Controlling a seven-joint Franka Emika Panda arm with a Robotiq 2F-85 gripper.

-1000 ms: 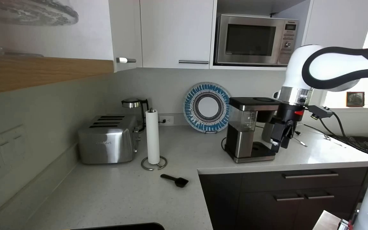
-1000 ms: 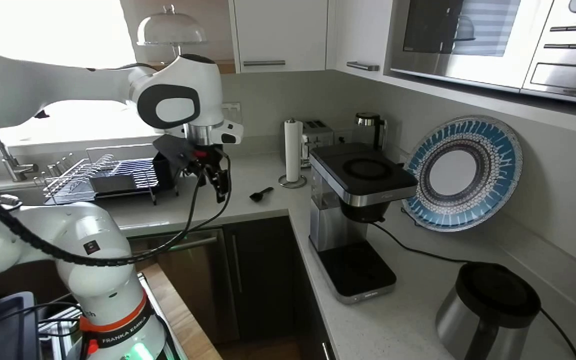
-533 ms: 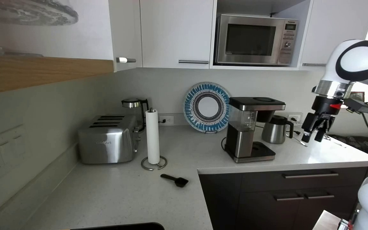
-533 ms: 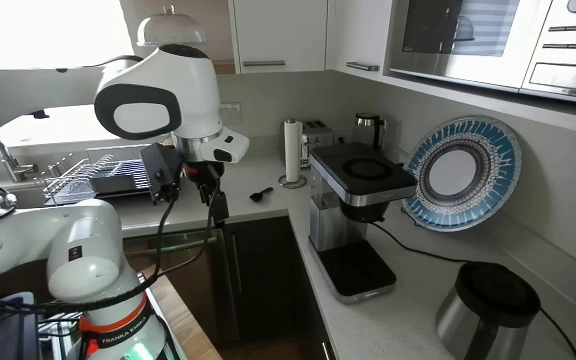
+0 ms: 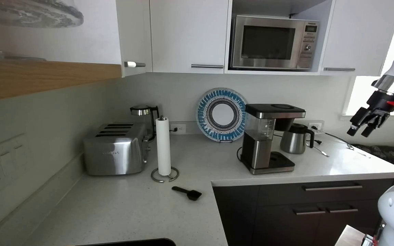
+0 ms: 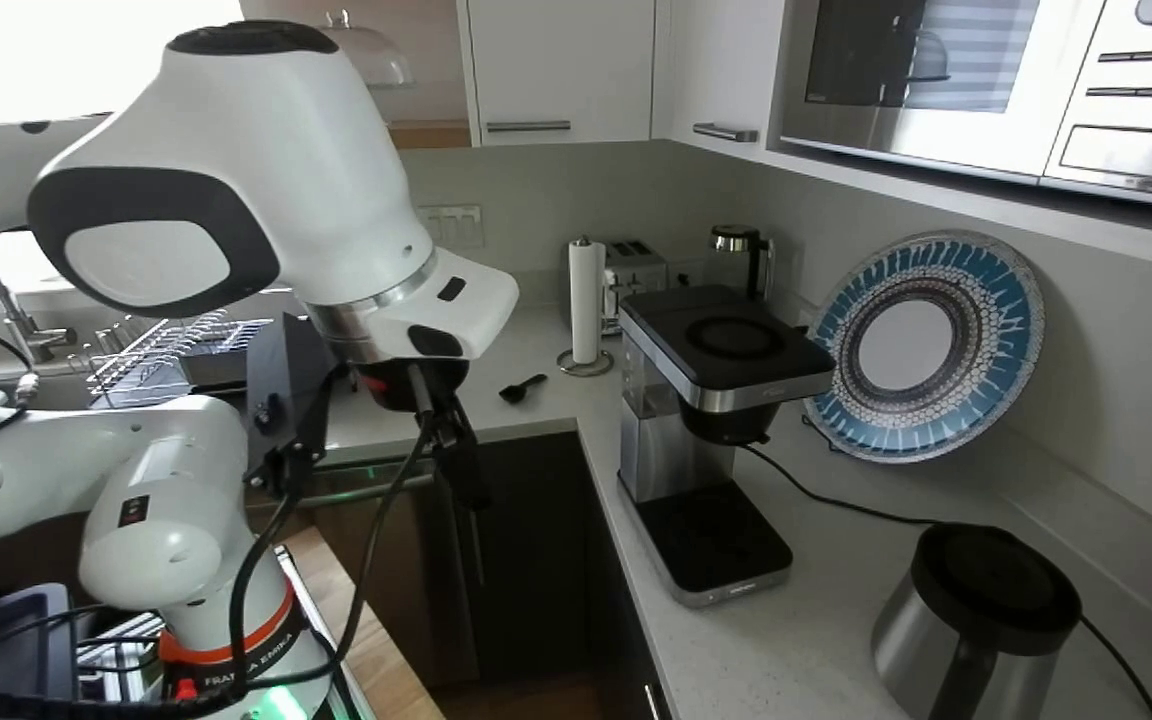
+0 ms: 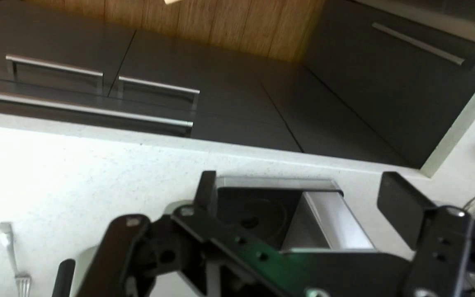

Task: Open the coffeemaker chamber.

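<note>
You're hanging yr gripper [image 5: 360, 132] in midair, well apart from the coffeemaker chamber [image 5: 275, 110], jaws standing wide. Chamber's sitting atop the coffeemaker [image 5: 263, 154] on the ctr [image 5: 198, 157], nr the metal jug [image 5: 291, 142], w/ its black lid [image 6: 728, 337] lying flat.

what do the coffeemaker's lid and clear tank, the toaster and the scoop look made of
Coffeemaker lid: probably plastic, matte black, with hardly any glare on top.
Clear tank: smooth plastic or glass, I can't tell which; it is see-through with pale markings.
Toaster: likely steel, brushed, from its grey sheen and blurred highlights.
Scoop: probably plastic, evenly black with little shine.
</note>
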